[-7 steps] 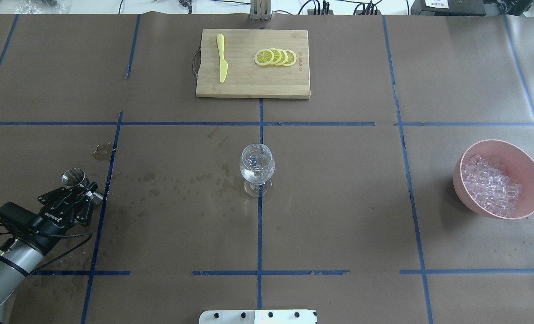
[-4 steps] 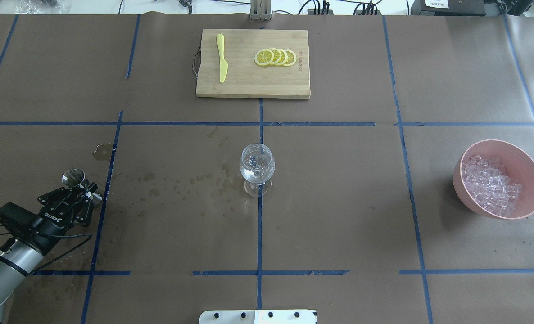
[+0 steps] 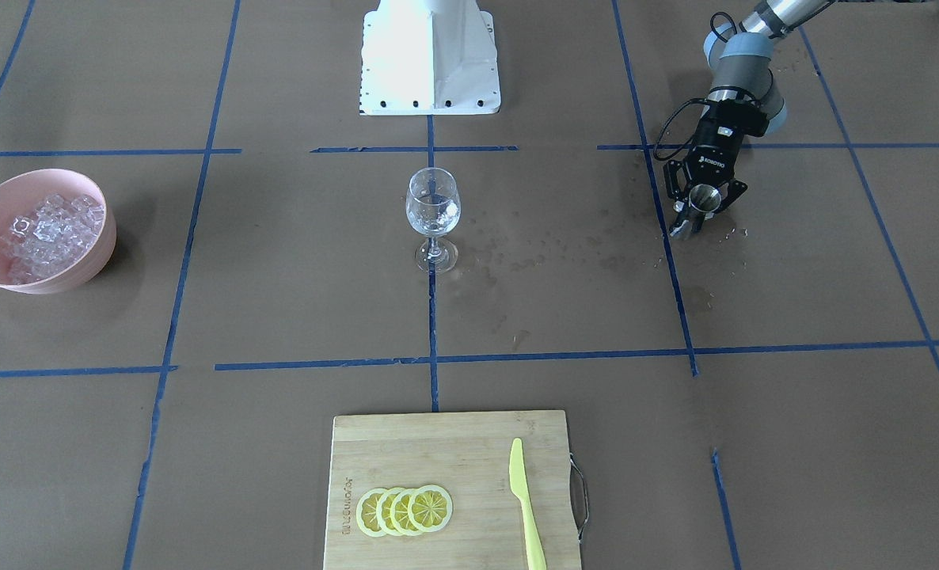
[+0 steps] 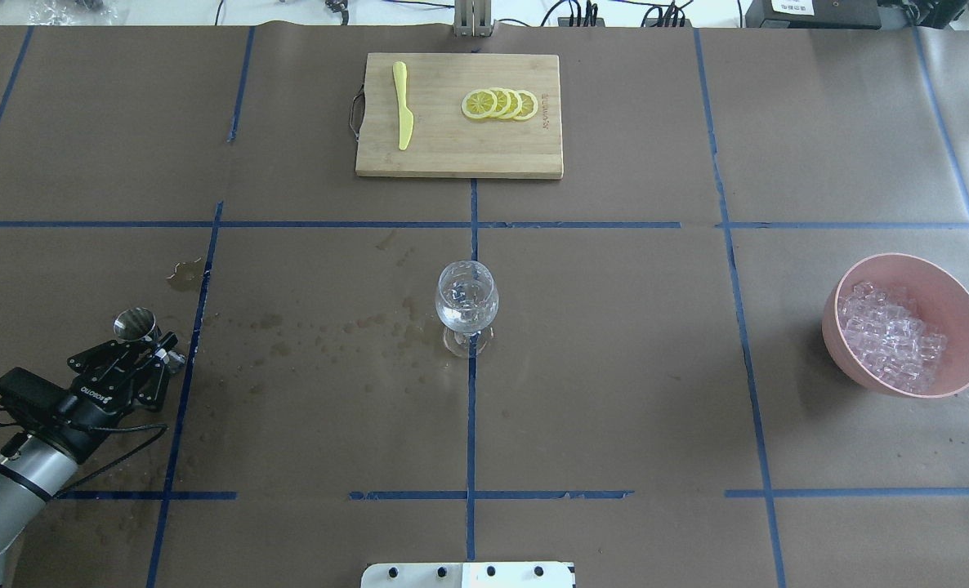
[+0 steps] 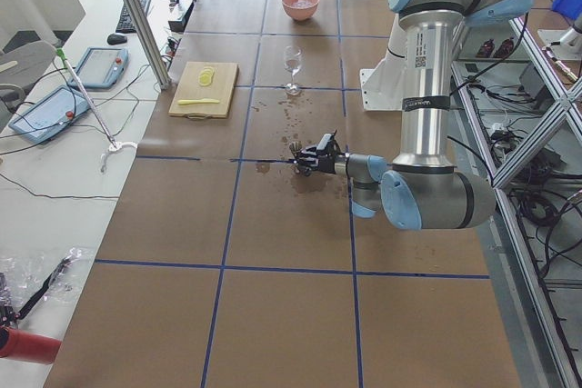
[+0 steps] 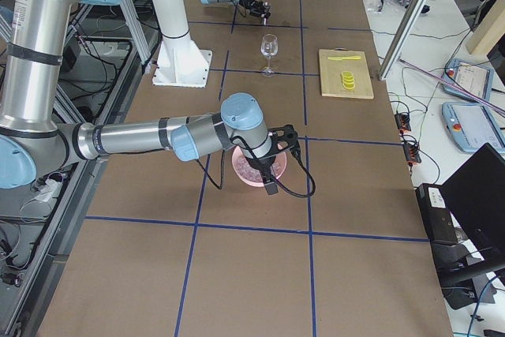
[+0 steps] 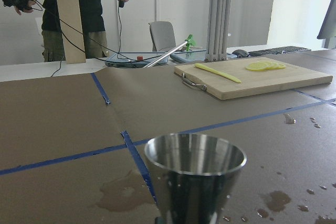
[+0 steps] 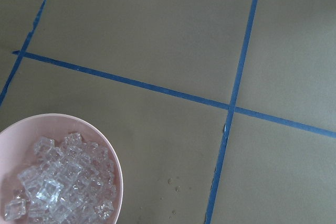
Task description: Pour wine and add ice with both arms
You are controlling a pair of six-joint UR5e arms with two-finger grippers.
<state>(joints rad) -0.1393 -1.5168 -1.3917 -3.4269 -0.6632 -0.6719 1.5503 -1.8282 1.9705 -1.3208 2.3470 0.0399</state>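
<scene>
Between the spread jaws of the left gripper [image 3: 699, 210] stands the jigger [image 3: 705, 195], unmoved this past second. The wine [image 3: 433, 222] sits in the glass [image 3: 433, 186] well away. Next likely comes the ice [image 3: 46, 233] below the right gripper [image 6: 270, 183], which is wide open.

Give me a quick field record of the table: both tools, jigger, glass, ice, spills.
left tool: around the upright metal jigger; whether it grips cannot be told
right tool: over the pink bowl, seen only in the right side view; wide open
wine glass: upright at table centre, holding a little clear liquid
ice: heaped in the pink bowl
wet spots: scattered between jigger and glass
cutting board: lemon slices and yellow knife on it
</scene>
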